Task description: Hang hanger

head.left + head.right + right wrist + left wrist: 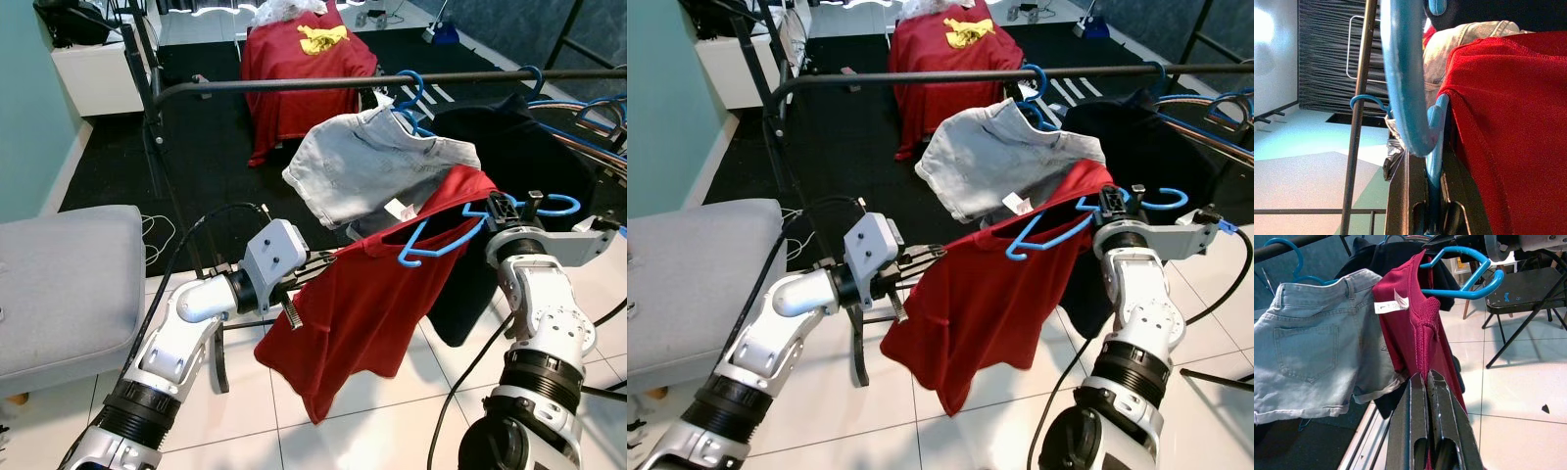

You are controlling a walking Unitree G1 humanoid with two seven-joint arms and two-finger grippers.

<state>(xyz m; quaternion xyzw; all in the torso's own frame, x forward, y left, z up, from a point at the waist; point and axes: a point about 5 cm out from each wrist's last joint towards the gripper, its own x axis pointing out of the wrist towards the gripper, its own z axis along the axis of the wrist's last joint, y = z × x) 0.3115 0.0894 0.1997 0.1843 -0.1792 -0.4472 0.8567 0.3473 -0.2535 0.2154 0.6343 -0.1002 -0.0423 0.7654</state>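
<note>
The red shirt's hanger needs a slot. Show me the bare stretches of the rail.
The rail is bare from its left bend to the hook of the denim shorts. Another short gap runs between that hook and the next blue hook. Further right is crowded with hangers.

Most of my blue hanger [446,235] is buried inside the red shirt [377,304], so its far arm is hidden. The black garment [509,157] sits largely behind that shirt. At 3 o'clock the rail [392,83] runs off the frame edge. My left end effector [1427,396] has its tips sunk in red cloth.
</note>
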